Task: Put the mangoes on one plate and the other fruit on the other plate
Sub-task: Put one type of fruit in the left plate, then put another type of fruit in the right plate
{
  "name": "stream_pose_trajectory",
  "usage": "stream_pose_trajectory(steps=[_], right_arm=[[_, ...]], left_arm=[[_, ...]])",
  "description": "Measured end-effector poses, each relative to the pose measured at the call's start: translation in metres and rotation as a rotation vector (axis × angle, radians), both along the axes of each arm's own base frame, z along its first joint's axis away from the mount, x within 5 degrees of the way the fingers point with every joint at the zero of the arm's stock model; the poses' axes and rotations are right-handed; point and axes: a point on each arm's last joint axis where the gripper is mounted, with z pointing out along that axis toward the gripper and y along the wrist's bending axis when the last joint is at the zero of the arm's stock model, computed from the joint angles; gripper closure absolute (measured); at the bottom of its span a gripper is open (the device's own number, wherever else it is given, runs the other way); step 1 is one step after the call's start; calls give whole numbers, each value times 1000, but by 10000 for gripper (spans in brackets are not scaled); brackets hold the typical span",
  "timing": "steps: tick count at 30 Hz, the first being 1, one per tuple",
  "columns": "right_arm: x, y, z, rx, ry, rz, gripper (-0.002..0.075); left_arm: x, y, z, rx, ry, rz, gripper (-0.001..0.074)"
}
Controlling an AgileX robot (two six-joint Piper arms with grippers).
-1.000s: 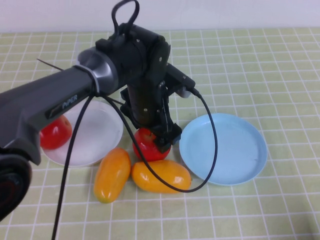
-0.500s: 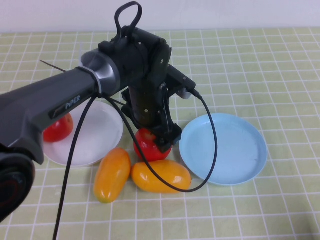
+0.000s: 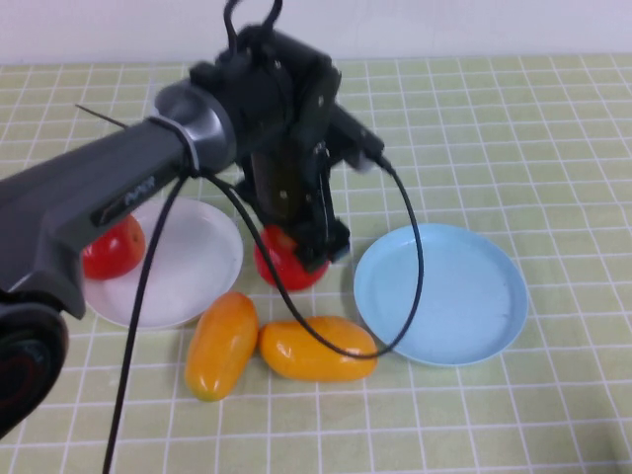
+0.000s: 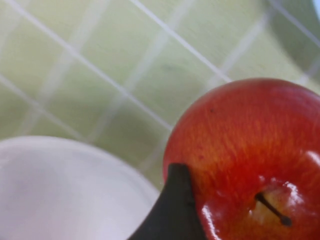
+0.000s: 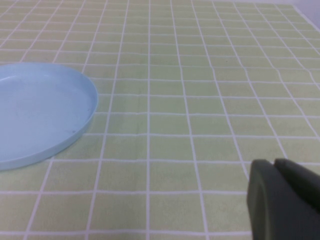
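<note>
My left gripper [image 3: 296, 253] is shut on a red apple [image 3: 280, 269] and holds it between the white plate [image 3: 197, 265] and the light blue plate [image 3: 444, 296]. In the left wrist view the apple [image 4: 240, 145] fills the space at the jaws, with one dark finger [image 4: 172, 210] against its side and the white plate's rim [image 4: 65, 185] close by. A second apple [image 3: 112, 247] lies on the white plate's left side. Two mangoes [image 3: 221, 344] [image 3: 316, 349] lie on the cloth in front. My right gripper [image 5: 280, 197] is shut and empty, low over the cloth beside the blue plate [image 5: 40, 110].
A green checked cloth [image 3: 513, 128] covers the whole table. The left arm's black cable [image 3: 410, 267] loops down over the blue plate's near-left rim and the right-hand mangoes. The blue plate holds nothing.
The left gripper has closed on the apple and carried it up and slightly left, away from the mangoes and toward the white plate. The right gripper has not moved.
</note>
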Motion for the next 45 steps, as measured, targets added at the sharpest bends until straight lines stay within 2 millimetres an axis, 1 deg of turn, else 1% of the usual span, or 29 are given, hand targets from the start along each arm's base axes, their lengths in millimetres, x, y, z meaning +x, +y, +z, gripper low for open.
stream_pose_trajectory(steps=[4,6,8,12,13,15,19,22,27,30,38,40,41,42,44,45], right_arm=[[0,0,0,0,0,0,743],[0,0,0,0,0,0,743],[0,0,0,0,0,0,743],[0,0,0,0,0,0,743],[0,0,0,0,0,0,743],[0,0,0,0,0,0,743],[0,0,0,0,0,0,743],[0,0,0,0,0,0,743],[0,0,0,0,0,0,743],[0,0,0,0,0,0,743],[0,0,0,0,2,0,743],[0,0,0,0,2,0,743],[0,0,0,0,2,0,743],[0,0,0,0,2,0,743],[0,0,0,0,2,0,743],[0,0,0,0,2,0,743]], left_arm=[[9,11,23,-18,-71,28,171],[16,24,29,-24,-84,63,171],[25,39,29,-26,-84,114,172],[44,76,29,-50,-68,229,172],[46,81,29,-57,-64,245,172],[54,100,29,-81,-48,299,172],[62,121,26,-119,-21,365,172],[65,126,21,-125,-3,383,167],[66,125,15,-129,15,388,116],[66,125,15,-130,15,392,95],[66,125,15,-143,18,446,88],[66,125,15,-146,18,457,118],[66,125,15,-147,18,460,155],[66,126,16,-149,17,462,213],[65,126,20,-153,10,463,362],[63,126,24,-159,1,462,463]])
